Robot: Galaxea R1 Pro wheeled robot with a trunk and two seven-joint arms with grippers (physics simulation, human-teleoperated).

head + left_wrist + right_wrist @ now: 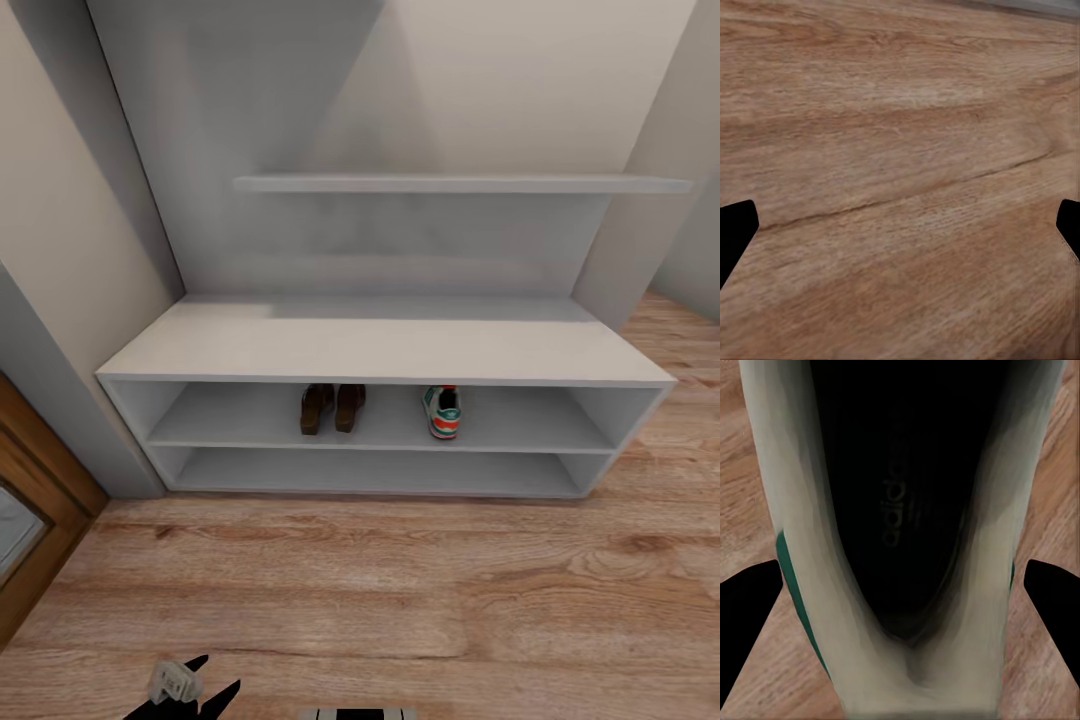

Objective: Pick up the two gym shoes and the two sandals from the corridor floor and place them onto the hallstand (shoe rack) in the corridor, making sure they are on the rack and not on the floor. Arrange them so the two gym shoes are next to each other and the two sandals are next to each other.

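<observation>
Three shoes shelved: dark-brown leather sandals (333,408) side by side, one white green-striped sneaker (442,412) mid-frame on pale grey hallstand (380,350).
Right hand (900,611) around second sneaker (900,510), grip unclear; left hand (900,232) wide, empty over wood-plank floor (900,112).

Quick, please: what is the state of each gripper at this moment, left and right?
Left gripper: open, nothing between the fingers, above the corridor floor.
Right gripper: fingers around a gym shoe, unclear whether they grip it.
</observation>
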